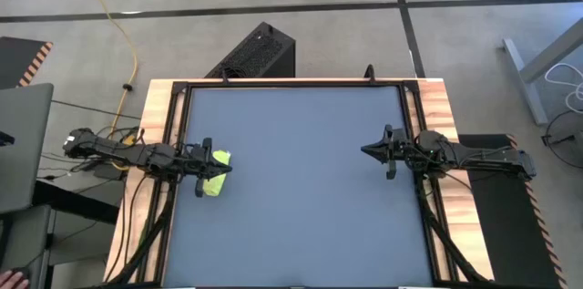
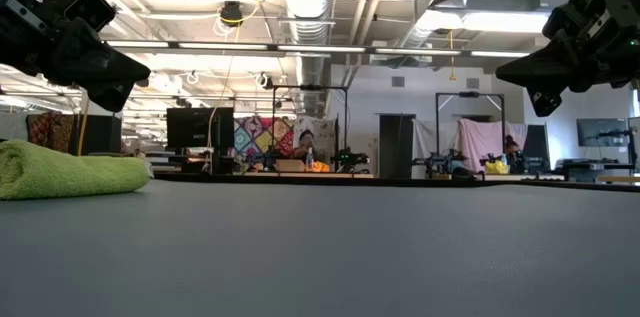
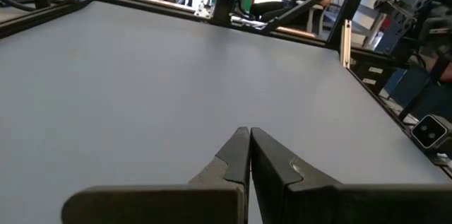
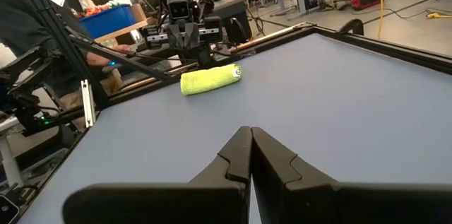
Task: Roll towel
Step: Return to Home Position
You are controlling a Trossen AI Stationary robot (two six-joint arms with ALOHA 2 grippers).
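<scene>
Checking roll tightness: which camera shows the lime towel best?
Right wrist view: the small lime-green rolled cloth towel lies whole, its spiral end showing. Low view shows only its side; high view shows it partly under the left gripper; left wrist view, nothing.

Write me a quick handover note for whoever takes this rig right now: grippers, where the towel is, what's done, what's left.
Left gripper: shut, empty, raised over the towel and not touching it.
Right gripper: shut, empty, raised at the right edge of the table.
Towel: rolled up, lying free near the table's left edge.
Done: the roll looks complete.
Left: probably only parking both arms.
</scene>
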